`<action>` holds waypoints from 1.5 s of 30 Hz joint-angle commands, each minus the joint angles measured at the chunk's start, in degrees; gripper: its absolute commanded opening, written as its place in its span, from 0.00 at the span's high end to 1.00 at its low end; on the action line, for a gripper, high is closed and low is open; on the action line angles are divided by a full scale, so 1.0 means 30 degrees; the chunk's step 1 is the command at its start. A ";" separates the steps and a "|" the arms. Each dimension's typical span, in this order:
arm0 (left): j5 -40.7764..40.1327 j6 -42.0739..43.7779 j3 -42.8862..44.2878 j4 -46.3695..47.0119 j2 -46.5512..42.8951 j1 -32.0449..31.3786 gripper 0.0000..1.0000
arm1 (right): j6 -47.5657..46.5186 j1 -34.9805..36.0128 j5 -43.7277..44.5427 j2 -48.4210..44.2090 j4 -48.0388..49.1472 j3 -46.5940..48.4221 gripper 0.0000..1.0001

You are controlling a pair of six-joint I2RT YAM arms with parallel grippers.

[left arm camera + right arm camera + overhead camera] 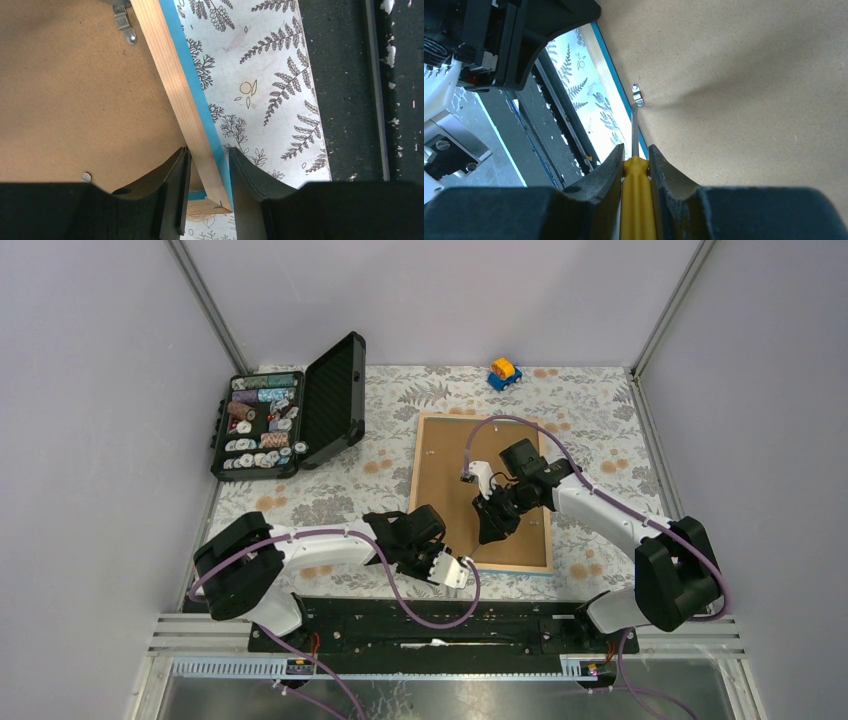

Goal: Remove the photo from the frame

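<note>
The frame (455, 455) lies face down on the floral cloth, its brown backing board up. The photo is hidden beneath that board. My left gripper (425, 552) sits at the frame's near-left corner. In the left wrist view its jaws (207, 165) are shut on the wooden rim (170, 75), one finger inside on the board and one against the blue outer edge. My right gripper (493, 530) hovers over the board's near part, shut on a yellow-handled screwdriver (638, 200). The screwdriver's shaft reaches a small metal clip (638, 95) at the edge of the board (734, 90).
An open black case of poker chips (270, 425) stands at the back left. A small blue and orange toy car (504, 372) sits at the back centre. Another metal clip (122, 22) is fixed near the rim. A black rail (430, 625) runs along the near edge.
</note>
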 commanded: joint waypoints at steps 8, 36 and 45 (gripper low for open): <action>0.0115 -0.0157 -0.0341 -0.0343 0.0417 -0.0080 0.61 | 0.1421 -0.0414 0.1919 0.0863 0.2178 0.0072 1.00; 0.0259 -0.0174 -0.0553 -0.0250 0.0449 -0.0081 0.62 | 0.3384 -0.0687 0.3195 0.1592 0.5302 0.0811 1.00; 0.0203 -0.0160 -0.0560 -0.0185 0.0573 -0.0080 0.62 | 0.3596 -0.0794 0.2926 0.2117 0.5633 0.1162 1.00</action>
